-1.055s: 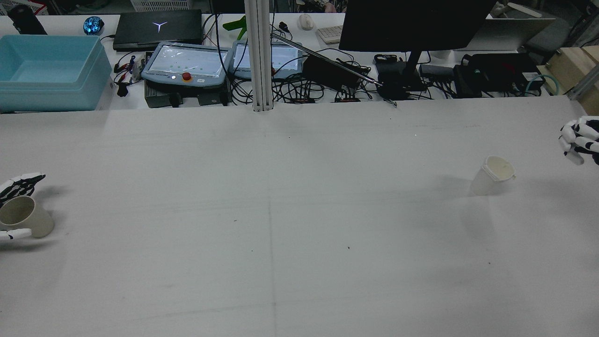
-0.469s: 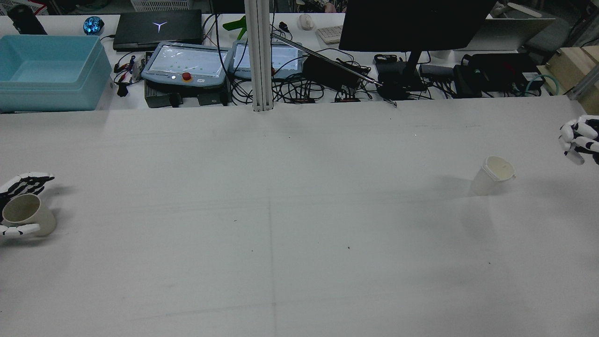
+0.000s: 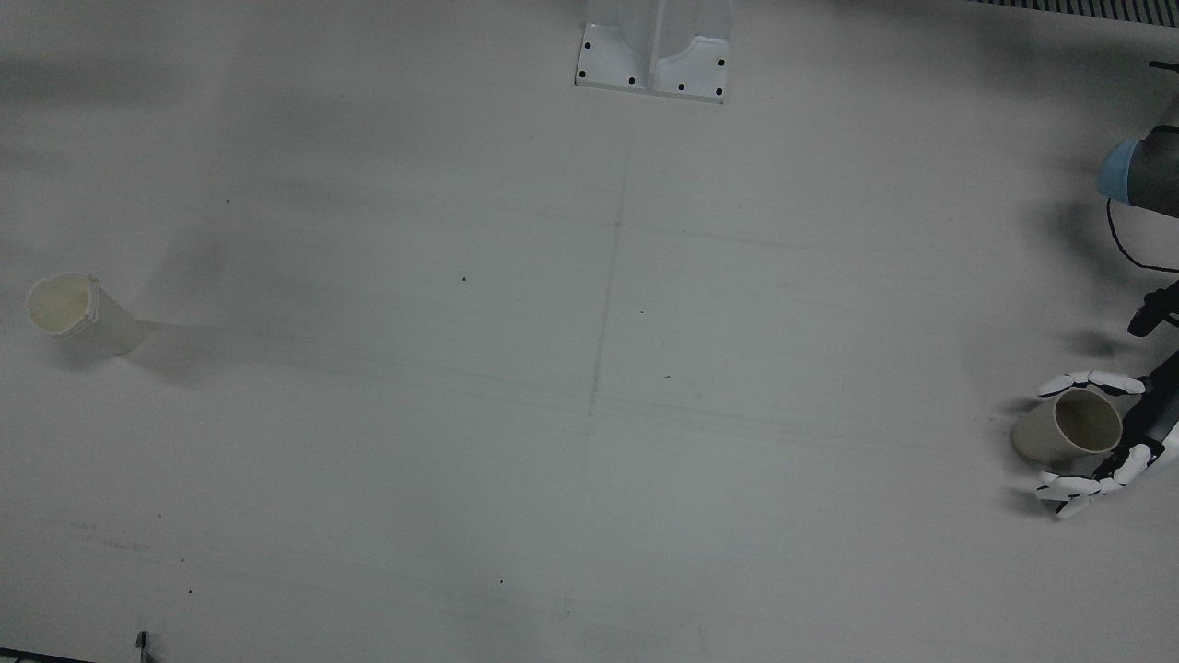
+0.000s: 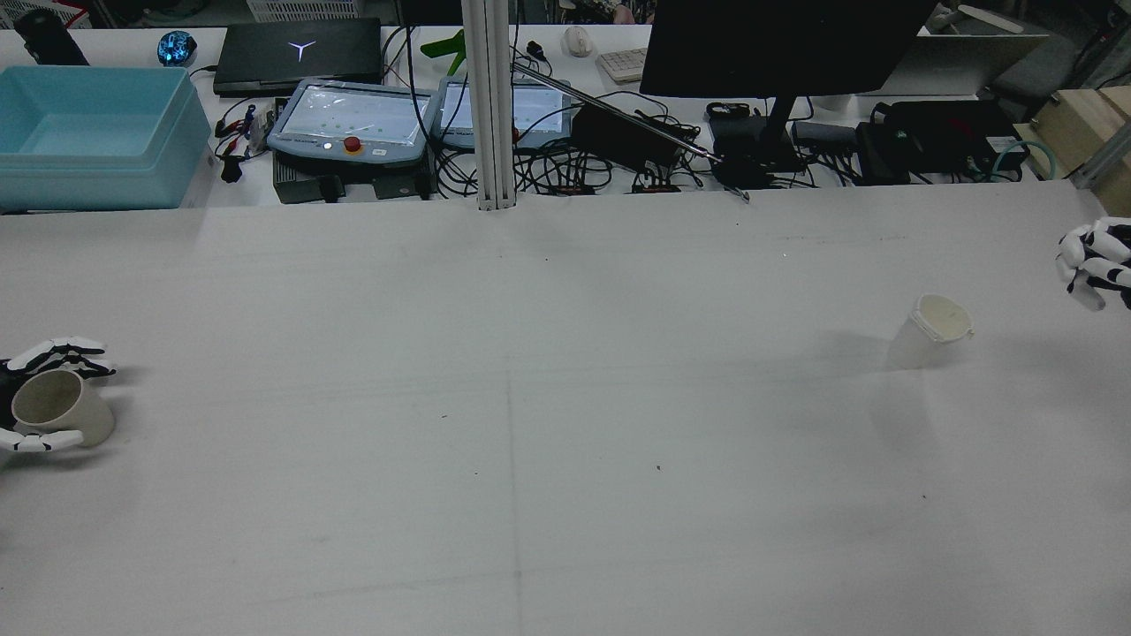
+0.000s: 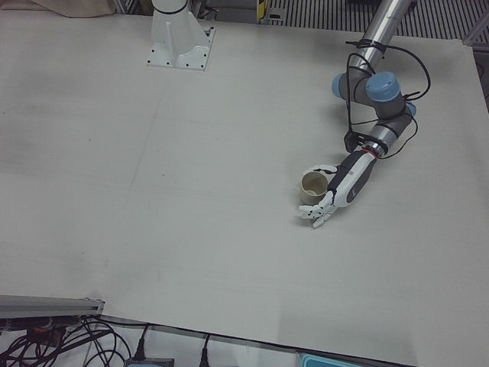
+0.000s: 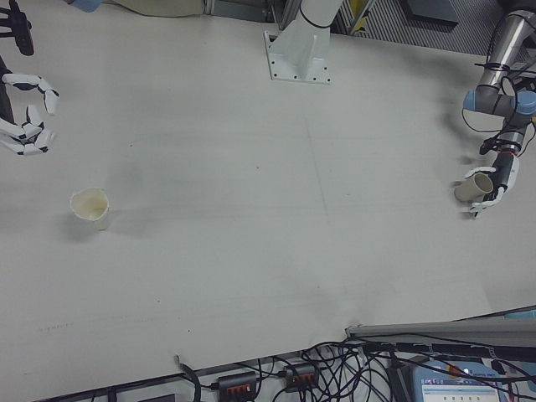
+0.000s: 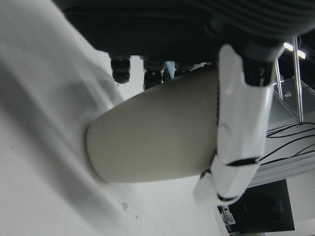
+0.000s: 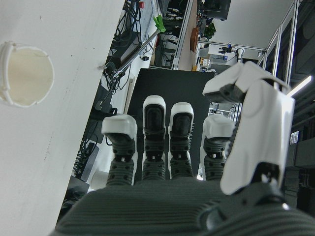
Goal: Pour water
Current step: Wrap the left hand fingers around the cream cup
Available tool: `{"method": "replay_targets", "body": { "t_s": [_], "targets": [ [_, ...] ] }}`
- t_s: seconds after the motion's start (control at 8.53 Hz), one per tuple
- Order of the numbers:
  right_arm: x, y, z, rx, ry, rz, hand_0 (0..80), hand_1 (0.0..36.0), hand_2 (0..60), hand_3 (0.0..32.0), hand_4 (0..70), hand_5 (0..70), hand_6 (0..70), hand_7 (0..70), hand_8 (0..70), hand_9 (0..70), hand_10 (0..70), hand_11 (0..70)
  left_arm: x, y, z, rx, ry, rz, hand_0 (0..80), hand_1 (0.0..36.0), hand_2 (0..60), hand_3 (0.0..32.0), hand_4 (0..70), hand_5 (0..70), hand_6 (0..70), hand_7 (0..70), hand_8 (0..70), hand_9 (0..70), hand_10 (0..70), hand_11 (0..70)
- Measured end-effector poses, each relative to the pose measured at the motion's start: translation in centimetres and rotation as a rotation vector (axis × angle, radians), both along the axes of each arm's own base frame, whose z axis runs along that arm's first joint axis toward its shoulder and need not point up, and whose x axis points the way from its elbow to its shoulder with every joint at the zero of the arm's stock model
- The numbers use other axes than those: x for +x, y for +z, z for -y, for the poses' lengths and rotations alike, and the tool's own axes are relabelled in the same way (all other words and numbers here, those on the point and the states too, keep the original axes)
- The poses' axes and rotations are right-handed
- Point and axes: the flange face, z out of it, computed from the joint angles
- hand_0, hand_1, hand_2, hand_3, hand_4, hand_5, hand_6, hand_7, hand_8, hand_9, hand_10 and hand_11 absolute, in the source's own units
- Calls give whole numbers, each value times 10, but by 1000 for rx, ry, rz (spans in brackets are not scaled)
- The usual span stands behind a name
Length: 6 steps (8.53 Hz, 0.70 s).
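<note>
Nearest the robot, the left hand (image 5: 341, 191) wraps the beige cup (image 5: 312, 186), its fingers (image 3: 1092, 381) on the far side and the thumb on the near side, pinching the wall. The left hand view shows the cup's base at the bench (image 4: 565, 424), though whether it rests there or is just lifted I cannot tell. Across the bench, well apart, the white cup (image 4: 929, 331) stands upright with its mouth open and nothing near it. The right hand (image 6: 27, 113) hangs beyond that cup, holding nothing, with its fingers apart and curled.

The risk I see is the long carry: the two cups sit at opposite ends, so any tilt or a soft pinch on the smooth tapered wall could let the beige cup slip or spill on the way. The white cup looks light and could tip if bumped.

The front view misses the right hand entirely. The right hand view looks straight into the white cup, and only the left hand view shows the thumb pressed against the beige wall.
</note>
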Motion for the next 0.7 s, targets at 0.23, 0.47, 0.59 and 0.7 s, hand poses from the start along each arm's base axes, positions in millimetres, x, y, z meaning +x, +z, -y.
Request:
{"method": "replay_targets", "body": {
  "t_s": [0.23, 0.47, 0.59, 0.7],
  "targets": [
    [1, 0, 0, 0, 4, 1, 558, 224, 470, 0, 379, 700, 417, 573, 427, 528, 484, 696, 3, 0, -1, -15, 10, -16, 637, 263, 216, 60, 130, 312, 187, 549, 240, 321, 46, 94],
    [2, 0, 0, -1, 6, 4, 565, 232, 478, 0, 381, 700, 421, 576, 428, 530, 484, 696, 3, 0, -1, -34, 16, -32, 633, 244, 204, 26, 208, 335, 276, 700, 302, 420, 57, 106],
    [2, 0, 0, -1, 7, 5, 567, 234, 481, 0, 385, 700, 422, 577, 427, 530, 482, 692, 3, 0, -1, -40, 16, -37, 654, 248, 206, 16, 237, 340, 325, 700, 334, 463, 68, 122],
    [2, 0, 0, -2, 7, 6, 567, 235, 486, 0, 387, 700, 423, 576, 428, 530, 480, 691, 4, -1, -1, -46, 18, -42, 710, 275, 256, 14, 244, 338, 344, 700, 351, 484, 76, 135]
  ]
}}
